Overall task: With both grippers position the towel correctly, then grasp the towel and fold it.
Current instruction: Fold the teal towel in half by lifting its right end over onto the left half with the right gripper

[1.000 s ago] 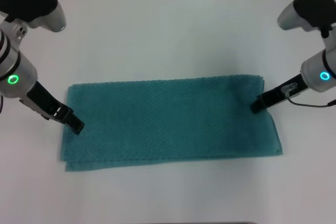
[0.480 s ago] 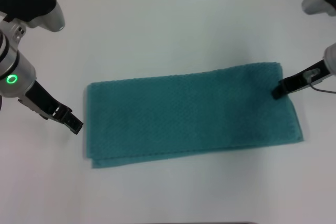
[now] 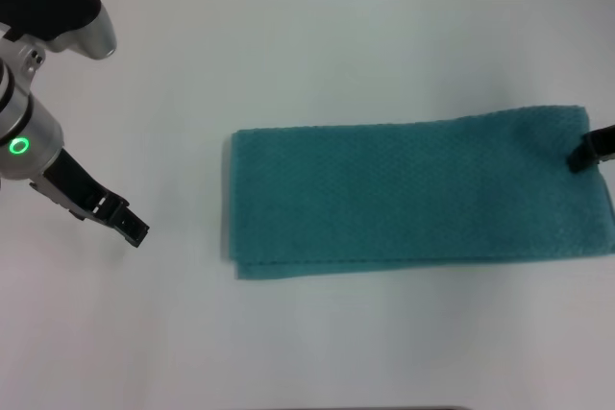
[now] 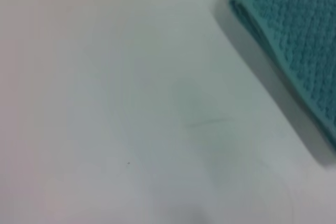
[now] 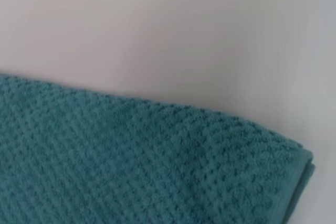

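The teal waffle-weave towel (image 3: 413, 189) lies flat and doubled on the white table, stretching from the middle to the right edge of the head view. My right gripper (image 3: 582, 155) shows only as a black tip pinching the towel's far right end, fingers together. The right wrist view shows a towel corner (image 5: 157, 166) with its layered edge. My left gripper (image 3: 135, 230) hangs low over bare table, well to the left of the towel and apart from it, tips apart and empty. The left wrist view catches the towel's folded edge (image 4: 294, 40).
The white table (image 3: 307, 55) spreads on all sides of the towel, with bare surface behind, in front and to the left. A wall edge runs along the back. The towel's right end reaches the picture's edge.
The towel has slid far to the right along with my right gripper. Its left edge has left my left gripper, which has stayed in place.
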